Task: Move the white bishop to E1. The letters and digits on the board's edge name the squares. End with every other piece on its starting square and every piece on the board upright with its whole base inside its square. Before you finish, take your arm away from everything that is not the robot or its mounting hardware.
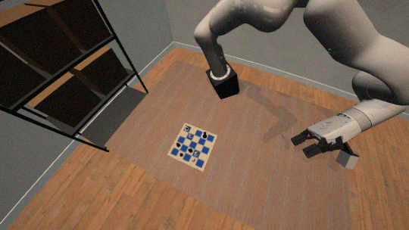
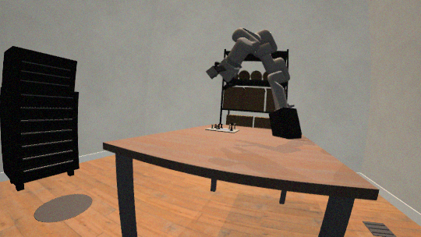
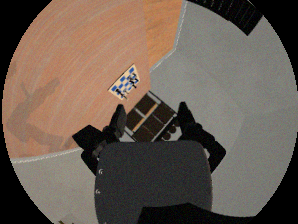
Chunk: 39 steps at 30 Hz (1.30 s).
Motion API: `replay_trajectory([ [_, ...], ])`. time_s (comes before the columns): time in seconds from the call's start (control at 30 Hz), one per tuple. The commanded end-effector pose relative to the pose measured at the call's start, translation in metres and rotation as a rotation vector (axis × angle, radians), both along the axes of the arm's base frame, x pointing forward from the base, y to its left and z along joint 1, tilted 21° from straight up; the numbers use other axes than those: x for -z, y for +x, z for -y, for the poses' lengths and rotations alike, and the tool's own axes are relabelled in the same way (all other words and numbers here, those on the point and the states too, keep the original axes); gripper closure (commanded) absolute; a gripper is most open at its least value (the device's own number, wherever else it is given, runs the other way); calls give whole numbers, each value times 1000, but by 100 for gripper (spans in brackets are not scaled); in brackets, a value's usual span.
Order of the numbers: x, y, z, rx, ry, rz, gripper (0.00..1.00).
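Note:
The small blue-and-cream chessboard (image 1: 207, 154) (image 2: 222, 131) (image 3: 124, 86) lies on the table with several tiny pieces on it. A pale piece (image 1: 193, 160) stands near the board's near edge and another pale piece (image 1: 187, 128) at its far corner. Several black pieces, such as one (image 1: 204, 135) at the far side, stand between them. The pieces are too small to tell which is the white bishop. My gripper (image 1: 304, 144) (image 3: 151, 109) is open and empty. It hangs high in the air, well off to the right of the board.
The arm's black base block (image 1: 225, 85) (image 2: 285, 122) stands on the wooden table (image 1: 246, 189) (image 2: 242, 156) behind the board. A dark metal shelf rack (image 1: 57, 68) (image 2: 253, 97) stands beyond the table. A black drawer cabinet (image 2: 39, 113) stands by the wall.

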State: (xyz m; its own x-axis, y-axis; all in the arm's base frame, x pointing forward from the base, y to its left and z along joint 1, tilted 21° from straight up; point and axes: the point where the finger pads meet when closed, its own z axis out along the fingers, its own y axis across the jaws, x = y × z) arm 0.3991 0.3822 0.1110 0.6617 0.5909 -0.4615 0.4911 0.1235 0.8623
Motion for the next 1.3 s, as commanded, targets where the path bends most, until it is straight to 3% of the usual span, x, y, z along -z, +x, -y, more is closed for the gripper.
replay_trajectory([
  [0.0,-2,0,-1,-1,4,2,0],
  [0.77,1,3,3,21,23,37,0],
  [0.9,8,11,14,74,65,122,0],
  [1.03,19,24,33,161,132,273,0],
  [1.1,19,24,33,161,132,273,0],
  [1.27,35,39,62,273,213,492,0],
])
